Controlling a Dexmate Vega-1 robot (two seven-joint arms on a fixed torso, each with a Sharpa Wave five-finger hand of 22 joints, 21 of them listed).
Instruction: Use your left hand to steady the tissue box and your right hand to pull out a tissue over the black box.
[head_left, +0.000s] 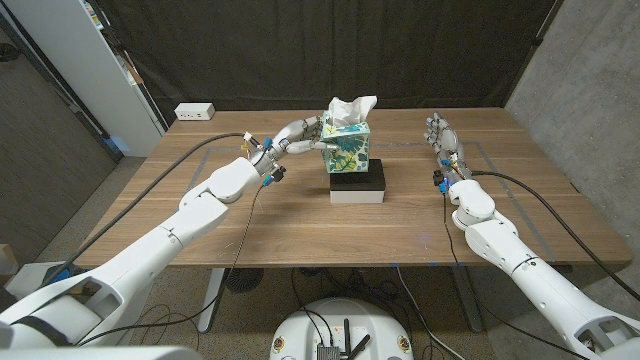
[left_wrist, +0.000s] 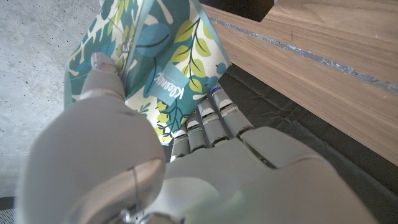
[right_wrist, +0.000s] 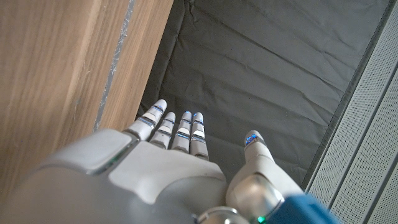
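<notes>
just above the black box (head_left: 357, 182), left hand (head_left: 296, 134) fingers hold the "kleenex" tissue box (head_left: 349, 148); right hand (head_left: 442, 137) fingers spread, empty.

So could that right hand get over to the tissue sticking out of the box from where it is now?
Probably yes. The right hand is open and holds nothing, and only bare table lies between it and the tissue. The left hand holds the tissue box from the far side, out of the way.

Left robot hand (head_left: 297, 132) gripping, right robot hand (head_left: 442, 137) spread.
</notes>
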